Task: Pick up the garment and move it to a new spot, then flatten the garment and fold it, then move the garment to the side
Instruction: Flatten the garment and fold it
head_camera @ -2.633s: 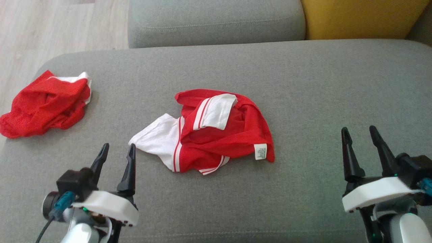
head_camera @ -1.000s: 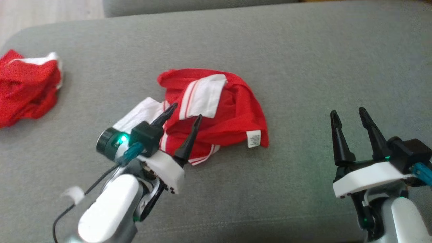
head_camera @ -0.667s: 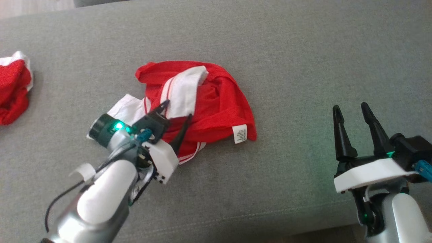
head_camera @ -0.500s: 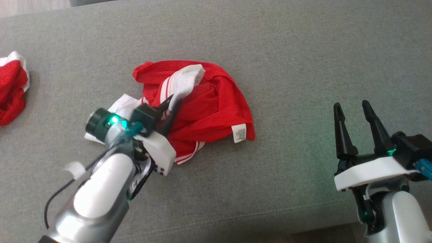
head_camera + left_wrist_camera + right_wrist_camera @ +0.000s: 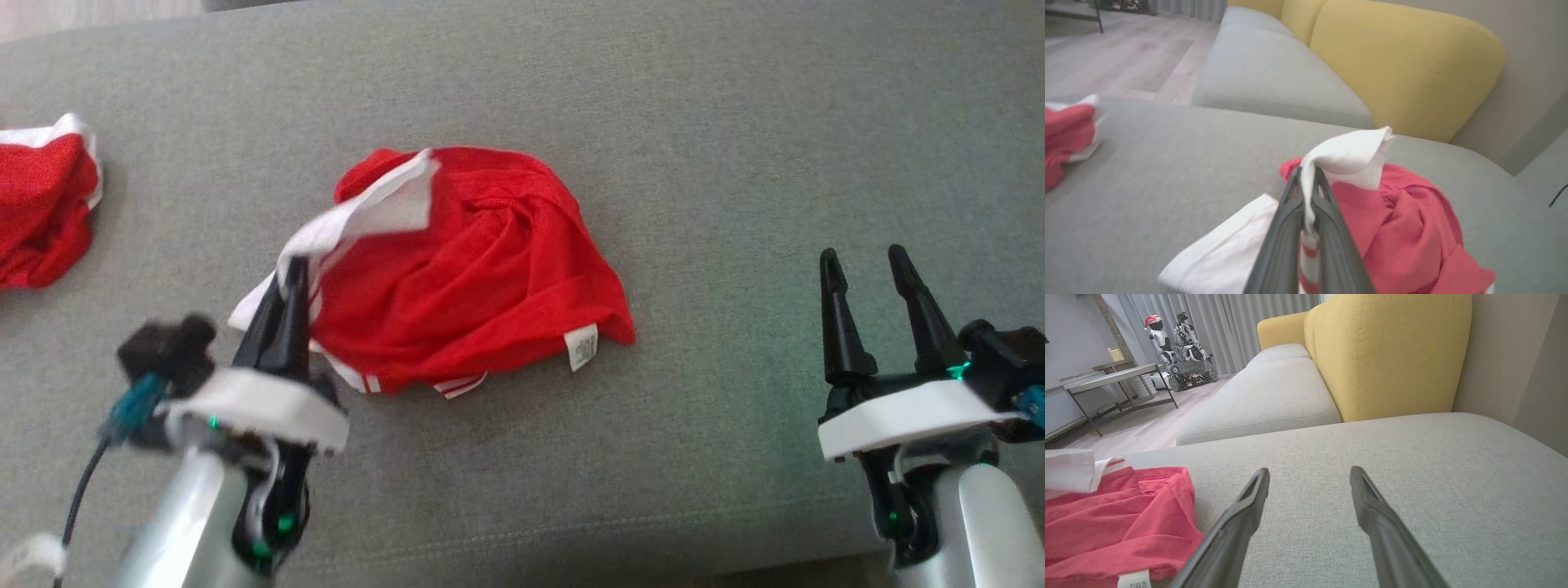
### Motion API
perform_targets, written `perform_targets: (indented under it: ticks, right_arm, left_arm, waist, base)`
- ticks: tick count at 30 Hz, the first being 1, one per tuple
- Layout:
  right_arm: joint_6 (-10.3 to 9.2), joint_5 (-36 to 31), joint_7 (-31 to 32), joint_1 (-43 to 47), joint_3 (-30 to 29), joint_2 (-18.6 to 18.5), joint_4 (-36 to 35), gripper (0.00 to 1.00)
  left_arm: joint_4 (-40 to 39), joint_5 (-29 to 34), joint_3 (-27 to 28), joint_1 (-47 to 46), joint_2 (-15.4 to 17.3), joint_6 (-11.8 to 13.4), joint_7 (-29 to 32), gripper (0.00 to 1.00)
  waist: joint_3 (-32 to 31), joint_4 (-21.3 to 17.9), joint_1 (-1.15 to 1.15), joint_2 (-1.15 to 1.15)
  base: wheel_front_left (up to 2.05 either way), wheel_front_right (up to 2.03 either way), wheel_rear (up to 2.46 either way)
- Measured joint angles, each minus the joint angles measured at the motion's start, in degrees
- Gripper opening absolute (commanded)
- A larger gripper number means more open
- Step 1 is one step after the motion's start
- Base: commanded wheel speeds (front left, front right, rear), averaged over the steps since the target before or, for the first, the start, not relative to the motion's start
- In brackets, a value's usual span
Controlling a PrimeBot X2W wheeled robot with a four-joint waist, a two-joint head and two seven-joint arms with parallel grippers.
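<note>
Garments number two on the sofa cushion [image 5: 735, 163]: the centre garment [image 5: 473, 278], its white part pinched in the closed jaws of the left gripper [image 5: 292, 269], and a second garment [image 5: 41, 212] at 10 o'clock. Right gripper [image 5: 864, 255] at 4 o'clock, jaws wide, empty.

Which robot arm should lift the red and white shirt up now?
The left. The left gripper is shut on the garment at its white edge, so it probably only has to lift. The right gripper stands open over bare sofa cushion, apart from the garment.
</note>
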Motion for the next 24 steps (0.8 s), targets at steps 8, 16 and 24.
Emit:
perform_targets:
  ticks: [8,16,24]
  right_arm:
    - [0.0,0.1,0.2,0.0,-0.5,0.0,0.0,1.0]
    - [0.0,-0.4,0.2,0.0,-0.5,0.0,-0.1,1.0]
    - [0.0,-1.7,0.8,0.1,-0.9,0.0,-0.6,1.0]
  left_arm:
    - [0.9,-4.5,2.3,8.0,-0.4,1.3,-0.5,0.0]
    - [3.0,-1.7,1.9,8.0,-0.8,1.9,-2.0,1.0]
    - [-0.7,5.8,1.9,7.6,1.4,4.4,-2.9,1.0]
  waist:
    - [0.2,1.6,0.0,0.0]
    - [-1.5,2.6,0.0,0.0]
    - [-4.4,3.5,0.0,0.0]
  base:
    - [0.0,0.0,0.0]
    - [0.0,0.0,0.0]
    - [0.0,0.0,0.0]
